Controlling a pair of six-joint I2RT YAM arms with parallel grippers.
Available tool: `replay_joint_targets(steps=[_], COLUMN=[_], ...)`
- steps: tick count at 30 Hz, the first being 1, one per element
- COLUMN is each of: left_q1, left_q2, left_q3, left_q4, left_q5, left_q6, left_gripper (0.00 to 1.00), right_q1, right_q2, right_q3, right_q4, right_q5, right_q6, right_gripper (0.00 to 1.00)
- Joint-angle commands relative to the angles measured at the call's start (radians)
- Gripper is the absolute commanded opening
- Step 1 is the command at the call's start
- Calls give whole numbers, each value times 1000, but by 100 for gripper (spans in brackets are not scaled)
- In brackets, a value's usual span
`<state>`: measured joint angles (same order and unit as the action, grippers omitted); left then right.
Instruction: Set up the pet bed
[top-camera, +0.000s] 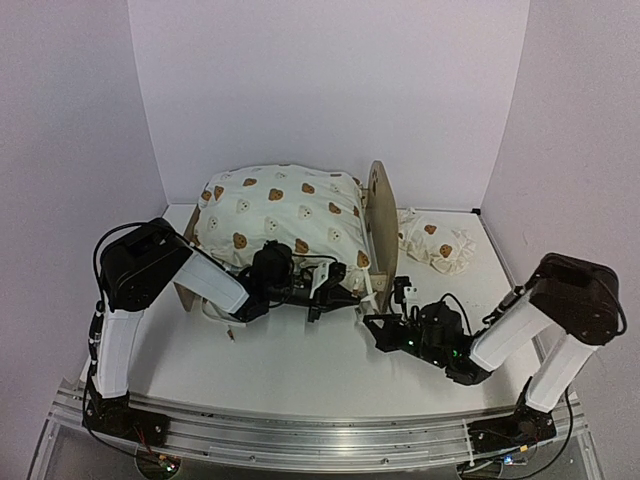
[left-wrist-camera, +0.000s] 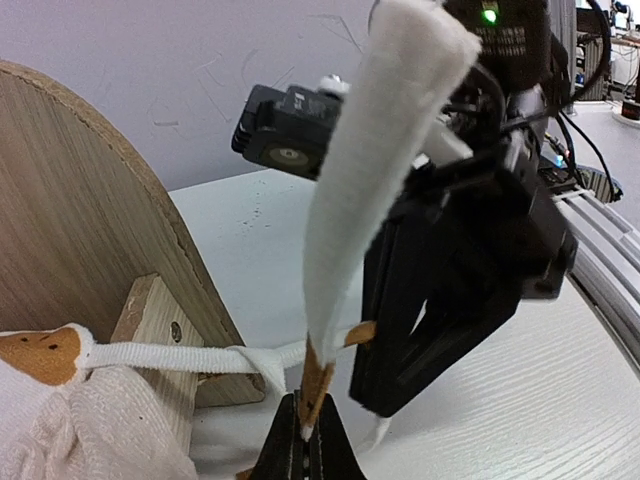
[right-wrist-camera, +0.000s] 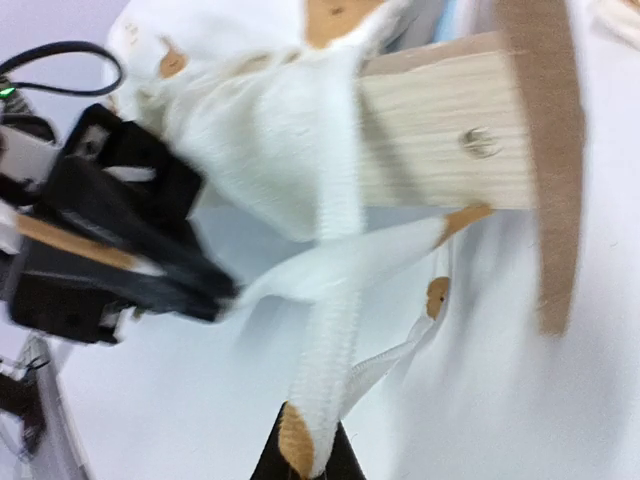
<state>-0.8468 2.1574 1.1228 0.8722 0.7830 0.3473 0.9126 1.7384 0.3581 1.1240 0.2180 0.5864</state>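
Note:
The pet bed (top-camera: 379, 225) stands at the back of the table, its light-wood end board facing right, with the cream bear-print duvet (top-camera: 280, 215) heaped on the frame. At the frame's near right corner both grippers meet. My left gripper (top-camera: 347, 296) (left-wrist-camera: 305, 440) is shut on a white tie string (left-wrist-camera: 380, 150) by its tan tip. My right gripper (top-camera: 376, 326) (right-wrist-camera: 305, 465) is shut on another tie string (right-wrist-camera: 330, 340), which runs up to the duvet corner at the wooden leg (right-wrist-camera: 450, 140). The two strings cross between the grippers.
A crumpled bear-print cloth (top-camera: 437, 245) lies on the table to the right of the end board. White walls close in the back and both sides. The metal rail (top-camera: 320, 430) with the arm bases runs along the near edge.

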Motion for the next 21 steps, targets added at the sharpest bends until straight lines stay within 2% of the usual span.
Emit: replay_joint_targets(steps=[1, 3, 6, 9, 12, 13, 17, 21], left_q1=[32, 32, 34, 34, 33, 33, 36, 56], left_q2=[-40, -34, -31, -23, -14, -12, -32, -114], left_q3=[-31, -40, -57, -75, -75, -72, -72, -186], left_q4=[27, 21, 21, 18, -3, -14, -119, -217], left_q5=[-22, -34, -32, 2, 27, 33, 29, 32], left_q6=[96, 131, 198, 283, 322, 330, 424, 673], left_gripper=[0, 0, 0, 0, 2, 7, 40, 45], right_q1=[-34, -80, -150, -205, -246, -253, -261, -261], right_q2=[-166, -212, -248, -245, -224, -214, -188, -186], right_q3=[35, 73, 208, 328, 372, 385, 443, 470], right_q4=[-412, -561, -898, -1141, -1216, -1222, -1227, -1239], right_q5=[-325, -476, -678, -824, -905, -926, -960, -944], right_q6=[101, 151, 170, 160, 219, 238, 277, 285], right_gripper=[0, 0, 0, 0, 0, 0, 0, 0])
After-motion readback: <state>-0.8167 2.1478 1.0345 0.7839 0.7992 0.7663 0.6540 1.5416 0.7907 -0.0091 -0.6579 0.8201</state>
